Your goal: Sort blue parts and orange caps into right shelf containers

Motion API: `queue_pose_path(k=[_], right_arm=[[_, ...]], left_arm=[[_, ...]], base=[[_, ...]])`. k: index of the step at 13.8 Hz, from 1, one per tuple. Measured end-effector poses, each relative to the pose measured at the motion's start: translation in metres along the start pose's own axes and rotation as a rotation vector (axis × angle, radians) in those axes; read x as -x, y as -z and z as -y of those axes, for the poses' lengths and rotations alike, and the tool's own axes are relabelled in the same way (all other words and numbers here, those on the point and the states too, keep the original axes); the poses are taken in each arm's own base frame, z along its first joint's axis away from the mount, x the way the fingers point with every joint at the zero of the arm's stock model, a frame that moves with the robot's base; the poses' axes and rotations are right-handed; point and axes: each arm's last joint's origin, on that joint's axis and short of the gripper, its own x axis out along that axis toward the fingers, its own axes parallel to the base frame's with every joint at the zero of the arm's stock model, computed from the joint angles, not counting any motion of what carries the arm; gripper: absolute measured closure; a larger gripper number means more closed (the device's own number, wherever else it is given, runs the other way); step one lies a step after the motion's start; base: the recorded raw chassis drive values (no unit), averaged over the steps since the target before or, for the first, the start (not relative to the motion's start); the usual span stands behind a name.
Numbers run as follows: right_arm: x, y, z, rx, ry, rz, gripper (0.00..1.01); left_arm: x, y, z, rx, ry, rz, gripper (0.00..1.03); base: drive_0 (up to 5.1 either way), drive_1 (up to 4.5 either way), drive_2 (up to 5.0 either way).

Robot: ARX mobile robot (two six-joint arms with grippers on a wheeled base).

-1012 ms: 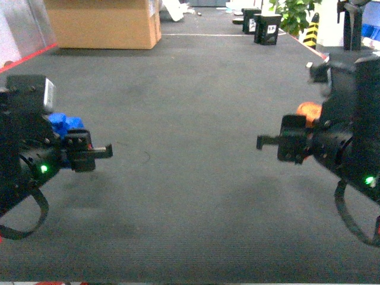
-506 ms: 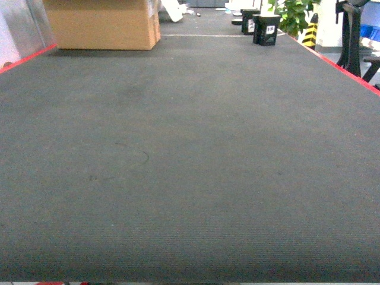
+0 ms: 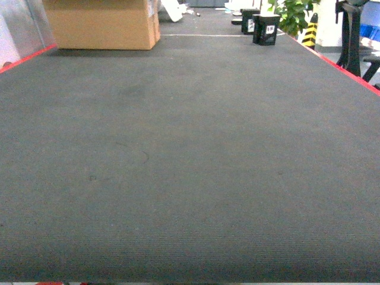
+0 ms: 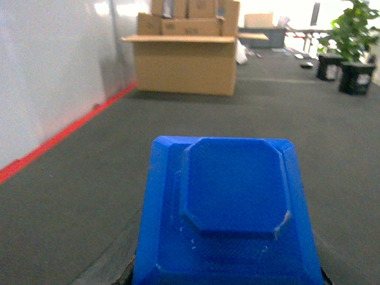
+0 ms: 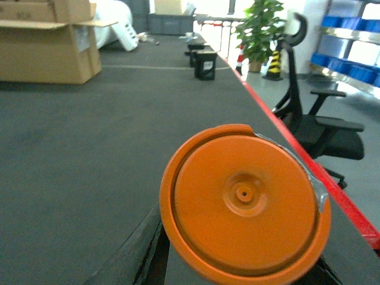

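Head view: dark grey carpeted table top (image 3: 190, 178) with red edge lines; a cardboard box (image 3: 104, 24) at the far left, black bins (image 3: 266, 28) and a potted plant (image 3: 294, 15) at the far right. No arm or gripper shows in this view.
Left wrist view: a blue part (image 4: 228, 208) with a raised octagonal top fills the lower centre, close against the camera and above the table. Stacked cardboard boxes (image 4: 187, 50) stand beyond it; a white wall with a red table edge runs along the left.
Left fingers: not visible; cannot tell their state.
Right wrist view: an orange cap (image 5: 243, 202), round with a small central dimple, sits close to the lens with its face toward the camera.
Right fingers: hidden behind the cap; grip cannot be confirmed.
Surroundings, right: black office chair (image 5: 314, 119); blue shelf crates (image 5: 350, 41) at the far right.
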Motion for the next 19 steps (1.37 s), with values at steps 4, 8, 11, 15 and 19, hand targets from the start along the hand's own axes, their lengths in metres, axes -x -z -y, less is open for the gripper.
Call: queue_pose_path(k=[4, 8, 11, 15, 19], right_arm=[[0.021, 0.025, 0.02, 0.012, -0.134, -0.046, 0.57], [0.038, 0.042, 0.041, 0.01, -0.135, -0.047, 0.57], [0.048, 0.049, 0.044, 0.007, -0.136, -0.046, 0.57], [0.056, 0.055, 0.045, 0.006, -0.137, -0.028, 0.57], [0.063, 0.055, 0.046, 0.006, -0.137, -0.026, 0.57]], left_arm=[[0.027, 0.02, -0.017, 0.015, 0.155, -0.094, 0.6], [0.046, 0.03, -0.039, 0.021, 0.133, -0.087, 0.6], [0.057, 0.037, -0.039, 0.025, 0.151, -0.054, 0.6], [0.067, 0.034, -0.04, 0.025, 0.151, -0.052, 0.6], [0.074, 0.035, -0.042, 0.025, 0.151, -0.059, 0.6]], base=[[0.0, 0.0, 0.0], [0.0, 0.0, 0.0], [0.0, 0.0, 0.0], [0.0, 0.0, 0.0], [0.0, 0.0, 0.0]])
